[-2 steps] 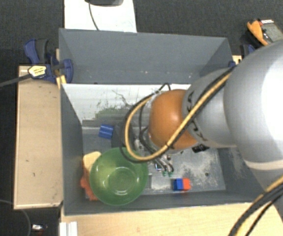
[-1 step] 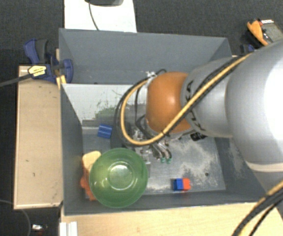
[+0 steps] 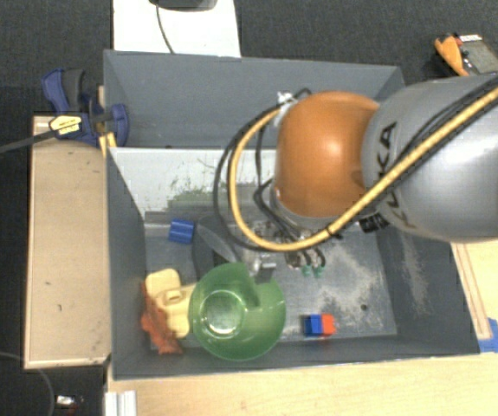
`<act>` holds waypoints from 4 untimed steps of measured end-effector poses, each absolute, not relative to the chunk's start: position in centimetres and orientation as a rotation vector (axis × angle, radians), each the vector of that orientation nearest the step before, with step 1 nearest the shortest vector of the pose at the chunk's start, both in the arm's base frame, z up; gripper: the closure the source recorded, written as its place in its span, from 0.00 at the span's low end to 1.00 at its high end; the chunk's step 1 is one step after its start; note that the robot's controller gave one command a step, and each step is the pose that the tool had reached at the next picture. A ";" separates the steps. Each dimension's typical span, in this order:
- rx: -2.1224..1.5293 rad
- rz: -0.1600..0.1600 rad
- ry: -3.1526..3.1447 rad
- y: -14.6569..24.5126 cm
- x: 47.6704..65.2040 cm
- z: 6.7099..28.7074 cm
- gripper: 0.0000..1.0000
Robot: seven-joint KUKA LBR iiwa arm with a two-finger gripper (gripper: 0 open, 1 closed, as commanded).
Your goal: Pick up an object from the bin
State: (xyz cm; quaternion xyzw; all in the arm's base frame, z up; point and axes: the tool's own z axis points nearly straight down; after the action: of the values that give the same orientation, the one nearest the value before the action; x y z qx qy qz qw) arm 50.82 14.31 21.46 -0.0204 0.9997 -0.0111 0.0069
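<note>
Standing upright, mouth up, the green cup point(image 3: 234, 317) sits beside the end effector point(image 3: 262, 265), grip state unclear.

The grey metal bin point(image 3: 127, 263) looks matt, its floor scuffed with pale and greenish marks. The round green see-through plastic cup point(image 3: 236, 312) is smooth and glossy, the pale yellow plastic toy point(image 3: 169, 297) duller. The arm's rounded orange cover point(image 3: 322, 150) has a smooth soft shine.

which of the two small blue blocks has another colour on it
The block at the lower right, just right of the green cup: it is part blue, part orange-red. The block at the upper left is plain blue.
</note>
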 end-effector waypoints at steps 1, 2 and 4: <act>-0.067 -0.036 3.127 14.3 50.8 21.4 1.00; -0.199 -0.033 3.115 17.7 52.9 15.4 1.00; -0.236 -0.037 3.121 17.0 54.3 20.1 1.00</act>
State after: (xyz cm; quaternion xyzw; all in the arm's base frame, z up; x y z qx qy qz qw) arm 54.30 17.00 20.08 -0.0754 0.9971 -0.0118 0.0059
